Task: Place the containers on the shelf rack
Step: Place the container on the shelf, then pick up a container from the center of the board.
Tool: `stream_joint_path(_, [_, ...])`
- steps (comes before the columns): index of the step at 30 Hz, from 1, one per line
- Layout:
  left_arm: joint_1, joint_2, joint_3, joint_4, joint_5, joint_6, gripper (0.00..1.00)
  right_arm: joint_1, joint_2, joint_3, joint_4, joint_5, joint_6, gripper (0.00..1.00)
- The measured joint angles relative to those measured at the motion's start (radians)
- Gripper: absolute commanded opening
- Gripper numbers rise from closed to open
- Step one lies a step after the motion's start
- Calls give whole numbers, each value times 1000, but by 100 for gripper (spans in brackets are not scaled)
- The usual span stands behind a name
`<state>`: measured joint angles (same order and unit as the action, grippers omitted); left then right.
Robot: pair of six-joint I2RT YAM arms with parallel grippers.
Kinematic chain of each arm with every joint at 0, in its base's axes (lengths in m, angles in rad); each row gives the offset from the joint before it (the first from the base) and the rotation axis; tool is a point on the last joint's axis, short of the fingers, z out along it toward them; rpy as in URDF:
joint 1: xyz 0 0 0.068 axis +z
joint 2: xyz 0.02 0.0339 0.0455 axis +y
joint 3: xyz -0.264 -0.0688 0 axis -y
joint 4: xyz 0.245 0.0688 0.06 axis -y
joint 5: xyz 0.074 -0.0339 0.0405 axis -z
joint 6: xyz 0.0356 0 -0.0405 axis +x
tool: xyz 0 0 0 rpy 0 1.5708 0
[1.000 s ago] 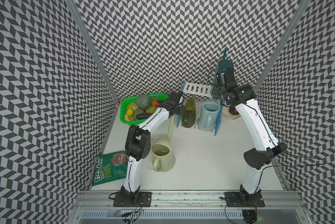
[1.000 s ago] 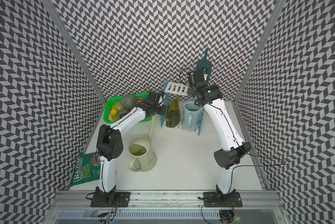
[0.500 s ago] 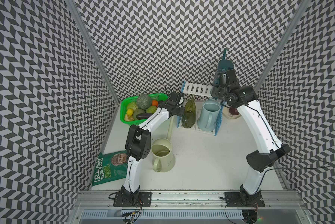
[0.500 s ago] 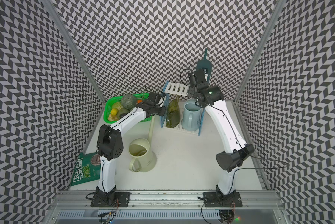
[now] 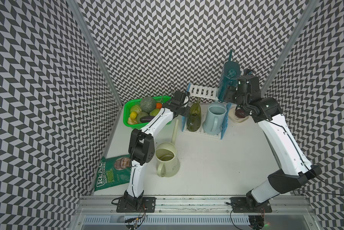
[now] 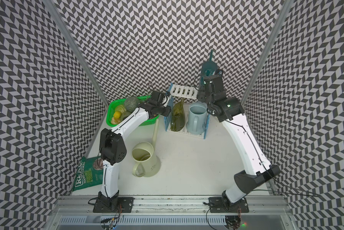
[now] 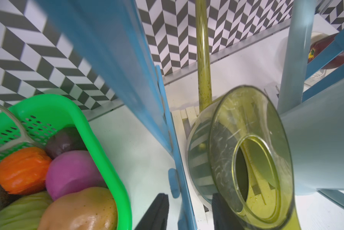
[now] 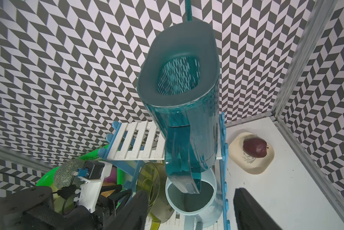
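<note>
The right hand (image 8: 189,199) gapes open beside the teal can (image 8: 203,123) atop the shelf rack (image 8: 133,156). The left hand (image 7: 190,199), also open, sits beside the olive can (image 7: 222,129).

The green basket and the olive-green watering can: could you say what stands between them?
A light blue side panel of the shelf rack separates the green basket from the olive-green watering can, per the left wrist view.

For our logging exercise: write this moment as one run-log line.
teal can: top shelf; olive can, blue can: lower shelf; cream can: table; left gripper, right gripper: open
</note>
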<state>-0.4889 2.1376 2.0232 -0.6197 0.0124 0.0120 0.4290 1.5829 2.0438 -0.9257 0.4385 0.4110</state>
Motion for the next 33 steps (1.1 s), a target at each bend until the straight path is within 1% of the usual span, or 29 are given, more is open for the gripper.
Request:
stream_joint_path(7, [10, -7, 18, -9, 4, 37, 60, 0, -40, -86, 52, -26, -22, 80])
stream_joint_path(11, [13, -47, 18, -23, 6, 66, 70, 0, -91, -150, 82, -39, -32, 81])
stream_joint_path(16, [17, -152, 18, -47, 9, 106, 83, 0, -174, -217, 131, -64, -57, 82])
stream_joint_path(19, [27, -237, 18, -82, 22, 134, 88, 0, -217, -237, 155, -82, -79, 82])
stream_joint_path(22, [50, -342, 4, -142, 42, 175, 90, 0, -247, -237, 179, -120, -105, 79])
stream_joint_path(25, [92, -480, -71, -209, 59, 224, 91, 16, -269, -240, 202, -194, -141, 78])
stream_joint_path(28, [168, -653, -214, -278, 93, 282, 92, 73, -280, -261, 225, -299, -198, 79])
stream_joint_path(30, [244, -780, -336, -322, 110, 317, 93, 156, -282, -299, 238, -394, -252, 81])
stream_joint_path(33, [367, -904, -476, -360, 132, 351, 93, 304, -272, -375, 246, -470, -320, 86])
